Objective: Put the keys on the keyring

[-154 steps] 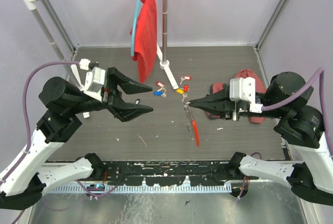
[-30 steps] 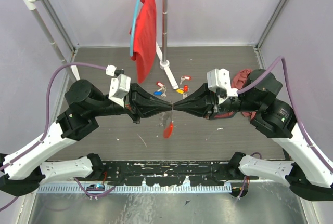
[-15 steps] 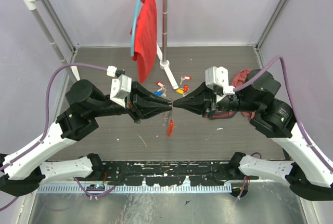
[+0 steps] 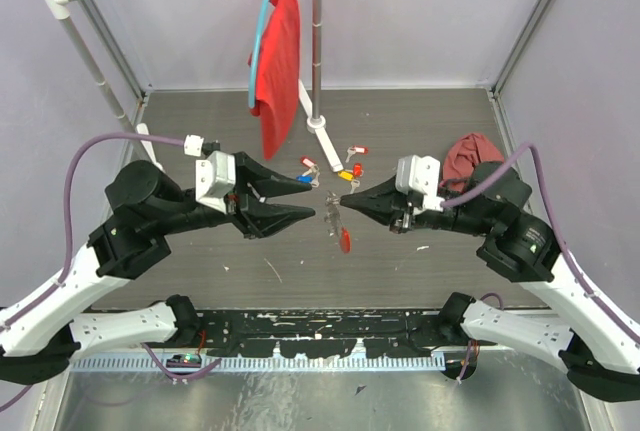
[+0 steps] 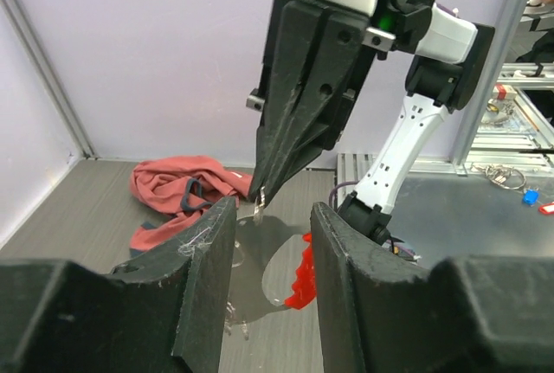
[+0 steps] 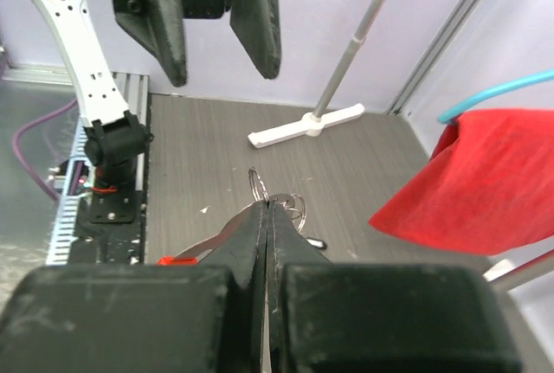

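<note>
While the right end effector [image 4: 346, 203] is clamped on the keyring [image 4: 344, 240], which hangs from its tip above the desk [image 4: 420, 131], the left end effector [image 4: 306, 197] stands open just beside it, holding nothing. The keys [image 4: 345, 166] lie on the desk beyond, near the rack [image 4: 317, 71].

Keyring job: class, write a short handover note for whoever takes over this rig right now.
Left end effector: open, empty, facing the right one.
Right end effector: shut on the keyring, which hangs above the table between the arms.
Keys: loose on the table behind the end effectors, near the rack foot.
Done: keyring lifted.
To do: pick up each key and thread it on; no key seen on the ring yet.
</note>
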You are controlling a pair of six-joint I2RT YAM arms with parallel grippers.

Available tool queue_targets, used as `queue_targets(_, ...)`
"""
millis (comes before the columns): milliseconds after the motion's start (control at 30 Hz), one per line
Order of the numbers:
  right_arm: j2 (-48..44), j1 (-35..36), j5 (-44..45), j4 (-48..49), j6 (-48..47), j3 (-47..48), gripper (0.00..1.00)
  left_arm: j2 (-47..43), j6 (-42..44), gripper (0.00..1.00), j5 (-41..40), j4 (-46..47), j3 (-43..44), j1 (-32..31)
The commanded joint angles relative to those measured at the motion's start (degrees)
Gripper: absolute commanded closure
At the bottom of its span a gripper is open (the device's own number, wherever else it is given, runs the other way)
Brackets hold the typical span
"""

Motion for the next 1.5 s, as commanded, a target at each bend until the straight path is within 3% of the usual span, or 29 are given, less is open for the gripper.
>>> queue_targets(0, -3.48, 0.19, -0.84, 10.30, -9.82, -2.15, 0.99, 0.41, 1.39, 0.53, -1.53, -1.91, 0.87, -0.24)
queue_targets(500, -6.47, 0.15, -9.27, 13.71, -31.87, -6.99, 0.99, -0.05, 2.10, 0.57, 5.53, -0.63, 0.25, -0.24)
queue_targets(567, -6.29, 0.15, -11.29, 10.70, -37.21, -6.09, 0.99, -0.08, 2.34, 0.58, 6.27, -0.68, 0.28, -0.18)
queue_targets(800, -5.31, 0.19, -11.83, 9.62, -38.97, -5.27, 0.99, 1.08, 3.16, 0.59, 6.80, -2.64, 1.31, -0.26)
queue_targets(933, -3.01, 0.19, -8.33, 6.00, -36.71, -2.29, 0.99, 1.36, 4.44, 0.56, 1.72, -4.60, 1.97, -0.35)
queue_targets(1133, 0.30, 0.21, -2.88, -1.32, -32.10, 2.58, 0.99, 1.48, 10.11, 0.44, -7.90, -8.99, 3.36, -2.62)
queue_targets(1267, 0.22, 0.19, -0.79, -1.37, -29.90, 2.51, 0.99, 2.95, 14.54, 0.41, -15.11, -12.18, 4.34, -7.53)
queue_targets(1467, -2.31, 0.19, -0.79, 3.82, -27.97, -1.26, 0.99, 2.68, 16.02, 0.45, -20.15, -8.67, 2.59, -11.85)
